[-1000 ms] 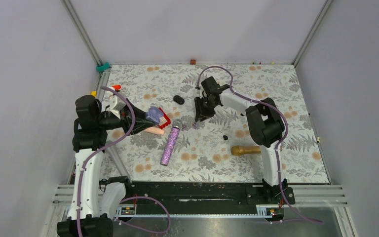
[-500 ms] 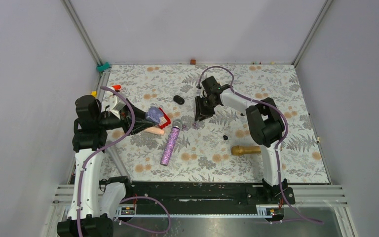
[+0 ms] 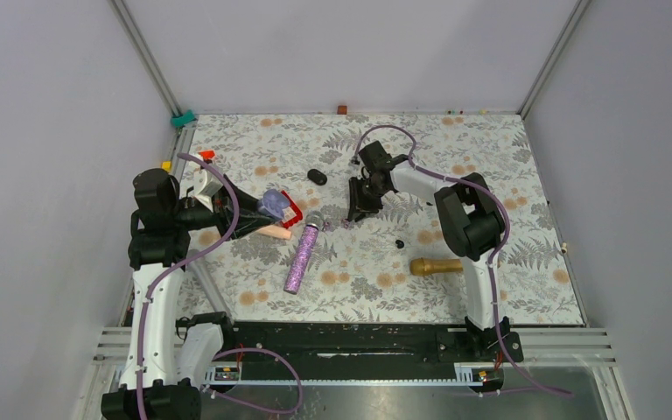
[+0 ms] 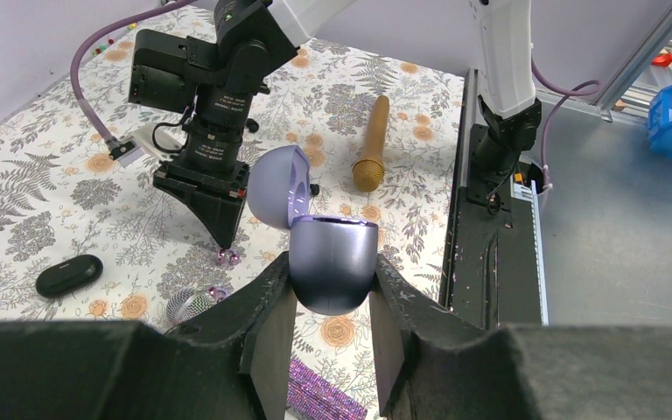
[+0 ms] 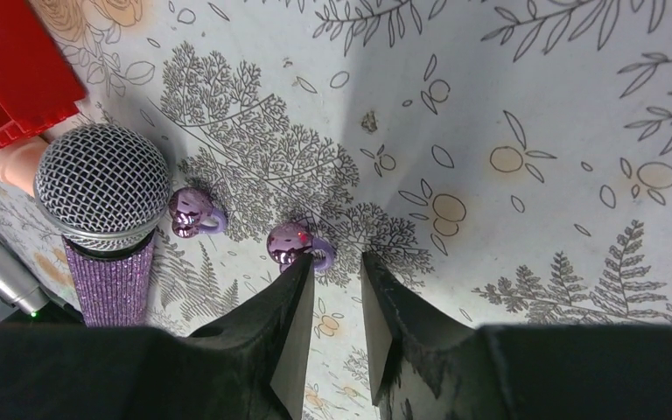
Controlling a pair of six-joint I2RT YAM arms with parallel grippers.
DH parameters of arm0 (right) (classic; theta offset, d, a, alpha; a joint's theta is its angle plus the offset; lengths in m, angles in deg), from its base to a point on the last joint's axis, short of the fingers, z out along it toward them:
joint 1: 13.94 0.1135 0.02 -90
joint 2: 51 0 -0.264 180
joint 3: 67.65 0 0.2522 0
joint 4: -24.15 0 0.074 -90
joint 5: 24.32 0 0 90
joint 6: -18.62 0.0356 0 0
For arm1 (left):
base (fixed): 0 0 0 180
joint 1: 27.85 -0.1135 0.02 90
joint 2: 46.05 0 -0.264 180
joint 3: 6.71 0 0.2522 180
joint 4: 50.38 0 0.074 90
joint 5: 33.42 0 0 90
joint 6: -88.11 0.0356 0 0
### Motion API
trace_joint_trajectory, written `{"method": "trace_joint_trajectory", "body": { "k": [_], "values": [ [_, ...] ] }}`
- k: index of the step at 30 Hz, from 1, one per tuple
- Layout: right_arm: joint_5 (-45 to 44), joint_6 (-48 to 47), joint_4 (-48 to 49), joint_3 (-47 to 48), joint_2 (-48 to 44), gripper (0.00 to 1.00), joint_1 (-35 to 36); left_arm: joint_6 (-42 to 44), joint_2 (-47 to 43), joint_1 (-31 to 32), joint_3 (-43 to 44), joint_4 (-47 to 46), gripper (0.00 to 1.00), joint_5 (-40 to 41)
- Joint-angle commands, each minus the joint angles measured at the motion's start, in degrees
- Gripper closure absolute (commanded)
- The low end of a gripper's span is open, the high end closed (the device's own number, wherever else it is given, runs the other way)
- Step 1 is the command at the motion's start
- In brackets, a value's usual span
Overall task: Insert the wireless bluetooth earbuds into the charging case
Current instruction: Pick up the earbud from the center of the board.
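Two small shiny purple earbuds (image 5: 290, 242) (image 5: 191, 212) lie on the floral cloth beside a microphone head. My right gripper (image 5: 337, 262) points down at them, its jaws a narrow gap apart with nothing between. Its left fingertip (image 5: 302, 267) sits at the edge of the nearer earbud, which lies just outside the gap. In the top view this gripper (image 3: 351, 216) is at mid-table. My left gripper (image 4: 332, 267) is shut on the purple charging case (image 4: 332, 262), held off the table with its lid hinged open. The case (image 3: 272, 204) shows at the left in the top view.
A purple glitter microphone (image 3: 300, 258) lies just left of the earbuds, its mesh head (image 5: 102, 188) close to them. A gold microphone (image 3: 436, 266), a black oval capsule (image 3: 317, 177), a tiny black piece (image 3: 400, 243) and a red object (image 3: 292, 210) also lie on the cloth.
My right gripper's jaws have narrowed and its wrist has shifted slightly over the earbuds. The left arm with the case has not moved.
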Motion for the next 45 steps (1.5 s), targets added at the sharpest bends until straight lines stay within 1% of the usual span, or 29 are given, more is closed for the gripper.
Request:
{"method": "trace_joint_trajectory", "body": {
  "k": [1, 15, 32, 38, 40, 45],
  "values": [
    [-0.90, 1.47, 1.50, -0.42, -0.44, 0.65, -0.25, 0.73, -0.51, -0.45, 0.77, -0.93, 1.00, -2.59],
    [0.74, 2.07, 1.48, 0.47, 1.11, 0.65, -0.16, 0.77, -0.33, -0.49, 0.79, -0.93, 1.00, -2.78],
    [6.71, 2.47, 4.46, -0.35, 1.18, 0.67, 0.45, 0.81, -0.33, -0.69, 0.70, -0.93, 1.00, -2.77],
    [9.28, 2.91, 5.80, -0.85, 1.56, 0.72, 0.61, 0.85, -0.40, -0.78, 0.68, -0.93, 1.00, -2.91],
    [9.93, 2.89, 6.04, -0.99, 1.55, 0.76, 0.72, 0.93, -0.35, -0.76, 0.68, -0.91, 1.00, -2.89],
    [10.83, 2.63, 6.28, -1.23, 1.48, 0.77, 0.89, 0.86, -0.35, -0.75, 0.68, -0.95, 1.00, -3.07]
  ]
}}
